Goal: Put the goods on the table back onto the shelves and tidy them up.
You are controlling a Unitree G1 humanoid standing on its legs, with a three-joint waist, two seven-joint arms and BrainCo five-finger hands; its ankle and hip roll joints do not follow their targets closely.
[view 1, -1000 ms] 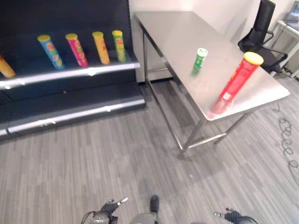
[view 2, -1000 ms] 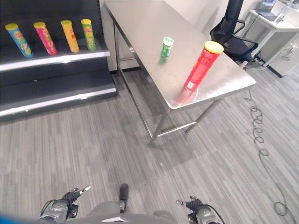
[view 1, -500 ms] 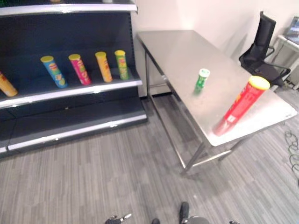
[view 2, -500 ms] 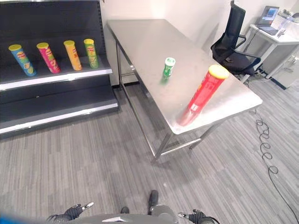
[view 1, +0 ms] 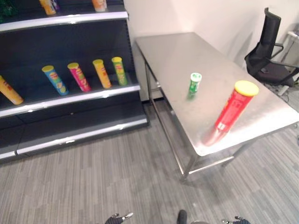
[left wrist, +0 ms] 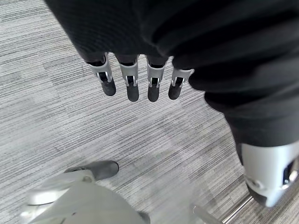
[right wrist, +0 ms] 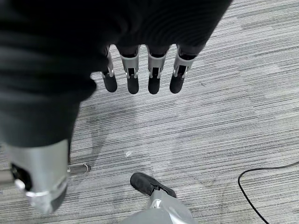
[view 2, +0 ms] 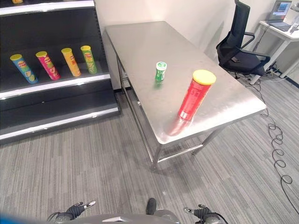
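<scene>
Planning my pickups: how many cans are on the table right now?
2: a tall red can near the table's front edge, and a small green can farther back, mid-table.

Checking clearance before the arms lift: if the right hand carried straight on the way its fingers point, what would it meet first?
The right hand hangs open, fingers pointing down at the grey carpet floor. Nothing lies between, so the floor would likely come first, though depth is hard to judge.

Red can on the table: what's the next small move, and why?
Probably step toward the table first. The red can stands upright near its front edge, the small green can behind it, while the left hand and right hand hang open and empty over the carpet.
</scene>
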